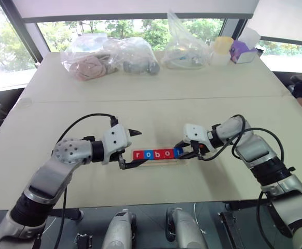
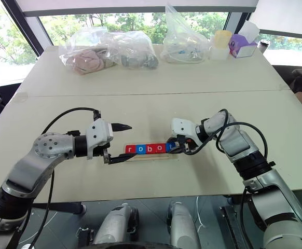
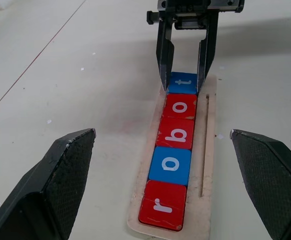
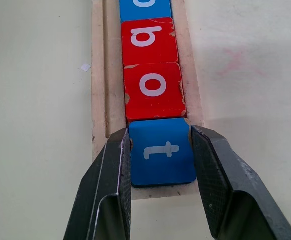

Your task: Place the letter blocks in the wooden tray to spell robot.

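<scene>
The right tool (image 4: 160, 150) sits at the wooden tray's (image 3: 209, 150) far right end, its two black fingers (image 4: 108, 175) straddling the blue "t" block (image 4: 161, 151), close against its sides. Whether they grip it or have let go cannot be told. The left tool (image 1: 133, 148) is spread wide open and empty at the tray's opposite end, one finger raised above the worktop (image 1: 156, 98), the other low by the tray.

The letter blocks lie in the tray in a row reading r (image 3: 163, 205), o (image 3: 170, 165), b (image 3: 176, 133), o (image 3: 181, 106), t: red, blue, red, red, blue. The left wrist view shows all five blocks; the right wrist view shows chipped paint on the red edges. Clear bags (image 1: 107, 54) and a purple tissue box (image 1: 242, 52) stand at the worktop's far side.
</scene>
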Controlling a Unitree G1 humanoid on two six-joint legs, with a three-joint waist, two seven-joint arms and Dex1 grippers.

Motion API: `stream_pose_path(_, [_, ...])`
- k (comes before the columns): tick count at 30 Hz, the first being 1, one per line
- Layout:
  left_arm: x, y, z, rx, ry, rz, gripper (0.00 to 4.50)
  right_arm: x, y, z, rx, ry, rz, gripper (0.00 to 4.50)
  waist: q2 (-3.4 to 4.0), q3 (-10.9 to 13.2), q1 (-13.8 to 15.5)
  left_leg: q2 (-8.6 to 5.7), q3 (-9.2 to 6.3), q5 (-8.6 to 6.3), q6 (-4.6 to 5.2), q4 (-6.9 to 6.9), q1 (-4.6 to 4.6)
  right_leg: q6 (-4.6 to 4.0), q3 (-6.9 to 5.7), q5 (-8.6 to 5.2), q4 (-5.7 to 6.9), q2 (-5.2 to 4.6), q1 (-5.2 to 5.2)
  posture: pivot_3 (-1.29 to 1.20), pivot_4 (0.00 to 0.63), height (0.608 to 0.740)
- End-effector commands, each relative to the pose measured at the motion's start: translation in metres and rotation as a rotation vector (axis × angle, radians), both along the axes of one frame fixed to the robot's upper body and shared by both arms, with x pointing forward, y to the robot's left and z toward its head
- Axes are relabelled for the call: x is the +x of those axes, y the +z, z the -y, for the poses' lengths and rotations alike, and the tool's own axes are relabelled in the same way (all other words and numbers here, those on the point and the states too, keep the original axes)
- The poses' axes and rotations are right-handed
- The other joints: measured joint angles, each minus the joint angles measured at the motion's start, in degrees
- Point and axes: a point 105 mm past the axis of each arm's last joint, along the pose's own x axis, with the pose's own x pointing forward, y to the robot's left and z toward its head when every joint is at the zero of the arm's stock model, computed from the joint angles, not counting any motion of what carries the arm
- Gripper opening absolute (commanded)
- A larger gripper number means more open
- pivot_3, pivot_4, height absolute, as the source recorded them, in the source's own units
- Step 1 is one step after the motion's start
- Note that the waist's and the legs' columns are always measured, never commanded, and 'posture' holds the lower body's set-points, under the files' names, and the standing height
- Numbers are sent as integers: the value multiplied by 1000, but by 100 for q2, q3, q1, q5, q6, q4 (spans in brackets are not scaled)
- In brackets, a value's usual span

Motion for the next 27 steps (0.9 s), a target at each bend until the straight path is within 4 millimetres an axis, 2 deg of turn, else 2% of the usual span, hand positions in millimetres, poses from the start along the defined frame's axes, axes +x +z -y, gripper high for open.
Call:
stream_pose_path(1, [-1, 10, 1, 0, -12, 55, 4500, 1, 13, -5, 24, 17, 31, 3449, 0, 0, 0, 0, 0, 0, 0, 0, 0, 0, 0, 0, 0, 0, 0, 0, 150, 740])
stream_pose_path(10, [-1, 10, 1, -3, -11, 56, 4500, 3, 21, -5, 46, 3, 37, 3449, 0, 0, -1, 0, 0, 0, 0, 0, 0, 0, 0, 0, 0, 0, 0, 0, 150, 740])
stream_pose_path(15, [-3, 10, -2, -5, -2, 49, 4500, 3, 46, 7, 85, -59, 103, 3449, 0, 0, 5, 0, 0, 0, 0, 0, 0, 0, 0, 0, 0, 0, -1, 0, 150, 740])
stream_pose_path(18, [-5, 11, -6, -10, 13, 28, 4500, -11, 65, 30, 98, -137, 131, 3449, 2, 1, 23, 0, -1, 0, 0, 0, -4, 1, 0, -1, 0, -3, -3, 0, 150, 740])
stream_pose_path(20, [-6, 10, -9, -9, 22, 14, 4500, -21, 70, 42, 101, -191, 136, 3449, -1, -1, 50, 0, -8, 0, 0, 0, -8, 6, -2, -5, -3, -4, 0, 0, 150, 740])
stream_pose_path(23, [-10, 7, -13, -3, 25, -11, 4500, -43, 69, 60, 95, -281, 117, 3449, -2, -2, 20, -1, -6, -1, -1, -1, -8, 6, -2, -6, -7, -6, 0, 0, 150, 740])
stream_pose_path(27, [-14, 7, -23, 9, 44, -35, 4500, -65, 66, 69, 95, -359, 95, 3449, 0, -2, -12, 5, -10, -1, -1, -1, 6, 14, 1, -11, -5, -4, -1, 0, 150, 740])
